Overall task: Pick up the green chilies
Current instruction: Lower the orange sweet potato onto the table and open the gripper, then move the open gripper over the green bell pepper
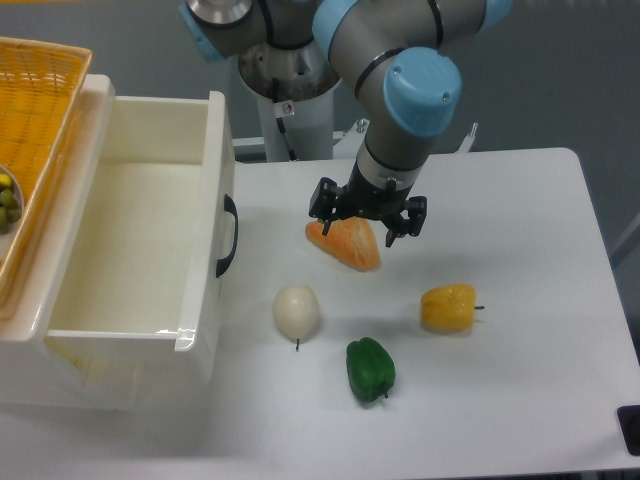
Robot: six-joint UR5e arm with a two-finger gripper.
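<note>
Camera view, nearest first: one green chilies [371, 369] toy, glossy and dark green, is seen lying free on the white surface [520, 250] near the front edge. Just beyond it, one white onion-shaped vegetable [297, 311] is set to its left and one yellow pepper [449, 307] to its right, each apart from it. Further back, one orange-and-cream vegetable piece [347, 243] is found directly beneath the end effector [368, 217]. The end effector is held with its fingers spread wide; nothing is gripped between them, and whether the fingertips touch the orange piece cannot be told. To the left, one open white drawer-like bin [140, 255] with a black handle is placed, and one yellow woven basket [35, 120] rests at its far left, with a few small yellow-green balls [7, 198] at its edge.

The task is judged barely begun: the green chilies is untouched and well apart from the end effector. Travel toward the front, descent, closing and lifting are all left to be done.
</note>
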